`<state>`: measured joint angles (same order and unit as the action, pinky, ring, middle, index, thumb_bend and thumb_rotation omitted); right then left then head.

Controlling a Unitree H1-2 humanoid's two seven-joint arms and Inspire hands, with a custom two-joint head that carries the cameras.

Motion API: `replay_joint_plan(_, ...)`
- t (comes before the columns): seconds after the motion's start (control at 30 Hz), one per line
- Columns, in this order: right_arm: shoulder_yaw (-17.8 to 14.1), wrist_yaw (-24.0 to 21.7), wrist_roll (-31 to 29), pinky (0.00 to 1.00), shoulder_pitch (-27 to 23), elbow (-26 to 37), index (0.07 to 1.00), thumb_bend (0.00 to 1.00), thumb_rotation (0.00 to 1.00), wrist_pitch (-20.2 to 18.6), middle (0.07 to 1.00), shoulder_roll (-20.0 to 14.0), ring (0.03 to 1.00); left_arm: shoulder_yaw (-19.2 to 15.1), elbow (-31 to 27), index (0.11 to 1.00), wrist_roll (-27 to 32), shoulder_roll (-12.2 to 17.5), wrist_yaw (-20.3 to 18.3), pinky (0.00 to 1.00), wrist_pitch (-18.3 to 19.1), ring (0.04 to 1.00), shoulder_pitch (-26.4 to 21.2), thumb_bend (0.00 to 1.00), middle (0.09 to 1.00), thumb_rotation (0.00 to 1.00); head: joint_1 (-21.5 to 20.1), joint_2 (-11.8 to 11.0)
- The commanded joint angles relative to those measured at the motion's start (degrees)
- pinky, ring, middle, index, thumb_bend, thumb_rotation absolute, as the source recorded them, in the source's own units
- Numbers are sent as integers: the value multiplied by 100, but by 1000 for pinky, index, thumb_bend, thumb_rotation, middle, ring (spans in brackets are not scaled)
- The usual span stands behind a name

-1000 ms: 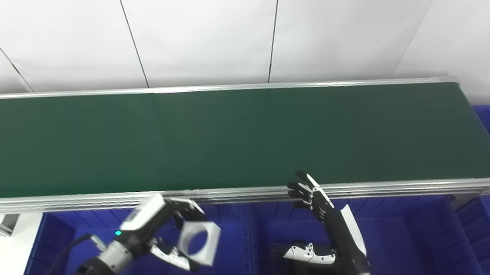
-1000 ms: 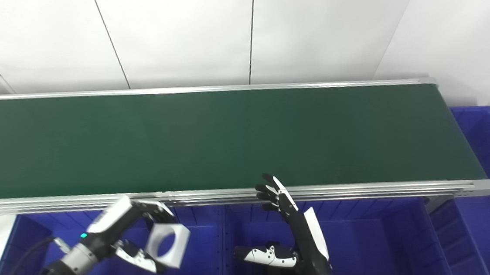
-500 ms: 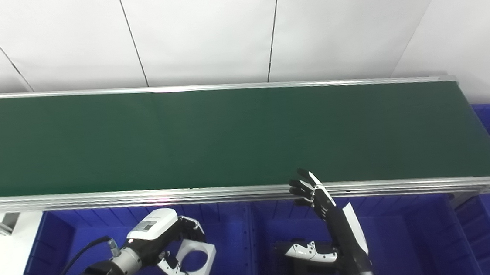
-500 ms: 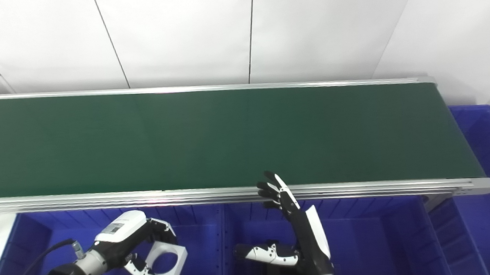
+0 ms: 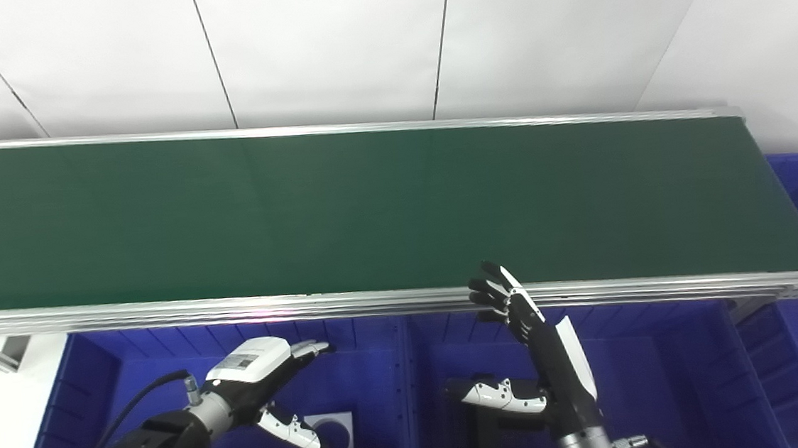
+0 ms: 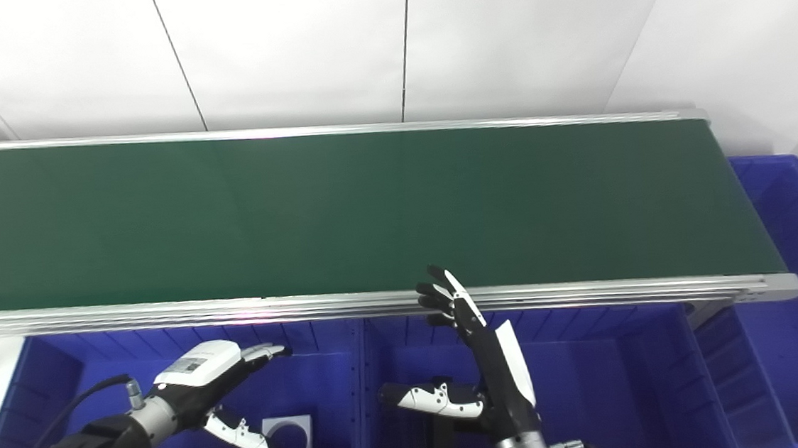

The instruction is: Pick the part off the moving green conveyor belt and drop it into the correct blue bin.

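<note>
White square plastic part with a round hole (image 5: 328, 440) lay flat in lower-left blue plastic bin (image 5: 92, 390). Left hand (image 5: 258, 377) above it, fingers wide, empty. Right hand (image 5: 534, 356) lower centre, fingers wide, empty.
</note>
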<state>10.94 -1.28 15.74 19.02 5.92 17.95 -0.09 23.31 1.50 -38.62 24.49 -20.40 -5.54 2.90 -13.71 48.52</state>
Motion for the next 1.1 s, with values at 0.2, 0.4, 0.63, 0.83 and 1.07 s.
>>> replay_joint_plan(0.2,60,-46,-26,728,49,312,933,893,360,-225,851,-8,817,-948,487,858,3461,-351,-84,783,-1518,838,252,952,859,435,-60,-63)
replay_joint_plan(0.4,67,-79,-53,731,108,387,928,908,357,-346,850,-74,816,-1323,657,839,4204,-837,48,749,-2124,810,494,900,844,369,66,-113)
replay_joint_plan(0.63,58,-83,28,734,176,468,932,907,371,-489,851,-138,819,-1657,619,850,4512,-1272,22,797,-2133,841,703,883,853,304,260,-189)
replay_joint_plan(0.83,71,-83,-44,742,184,460,930,892,356,-489,856,-171,822,-1763,568,860,4575,-1498,29,801,-2135,839,830,899,854,290,255,-200)
replay_joint_plan(1.07,67,-61,28,744,165,456,931,896,350,-572,858,-177,825,-1922,521,844,4364,-1685,197,786,-2134,827,900,890,842,239,278,-227)
